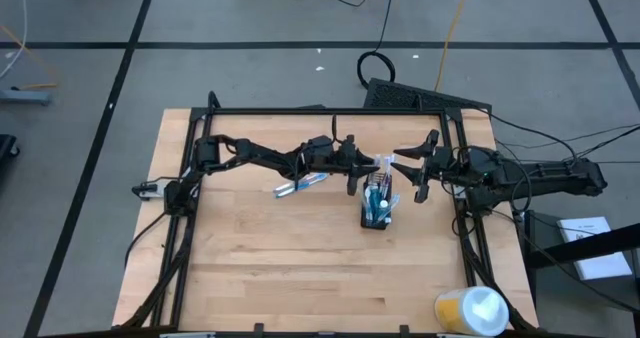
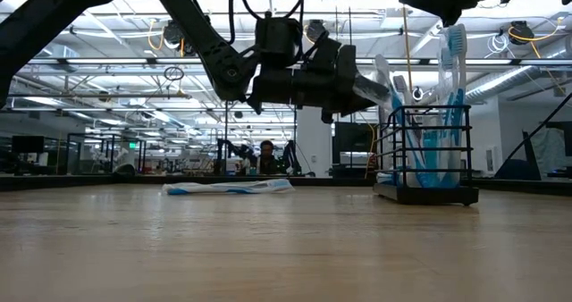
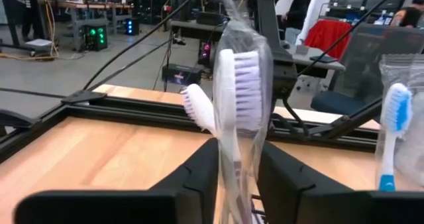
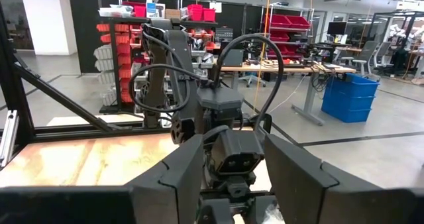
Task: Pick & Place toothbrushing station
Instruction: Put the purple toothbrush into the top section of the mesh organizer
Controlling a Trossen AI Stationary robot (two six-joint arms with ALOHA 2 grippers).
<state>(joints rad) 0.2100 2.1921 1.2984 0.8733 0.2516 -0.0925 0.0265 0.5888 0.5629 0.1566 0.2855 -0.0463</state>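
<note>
A black wire-mesh cup (image 1: 377, 216) (image 2: 427, 150) stands on its base mid-table with several blue-and-white toothbrushes (image 2: 451, 70) upright in it. My left gripper (image 1: 362, 171) (image 3: 238, 151) reaches in level from the left, beside the cup's top, opening around a clear-wrapped toothbrush (image 3: 237, 85). Another wrapped brush (image 3: 394, 131) stands just beyond. One wrapped toothbrush (image 1: 300, 185) (image 2: 228, 187) lies flat on the table left of the cup. My right gripper (image 1: 418, 173) (image 4: 235, 177) hangs open on the cup's far right, facing the left arm. No tubes show. My left gripper has the wrapped toothbrush's handle just below the bristle head (image 3: 232, 159) between its two fingers. The fingers come level from the table's left and lie across the brush. The brush stands upright, head up. Its handle runs down between the fingers.
A yellow-and-white tub stands at the table's near right corner. A black frame rail (image 1: 330, 111) runs around the work area. Bare wood stretches between the cup and the near edge.
</note>
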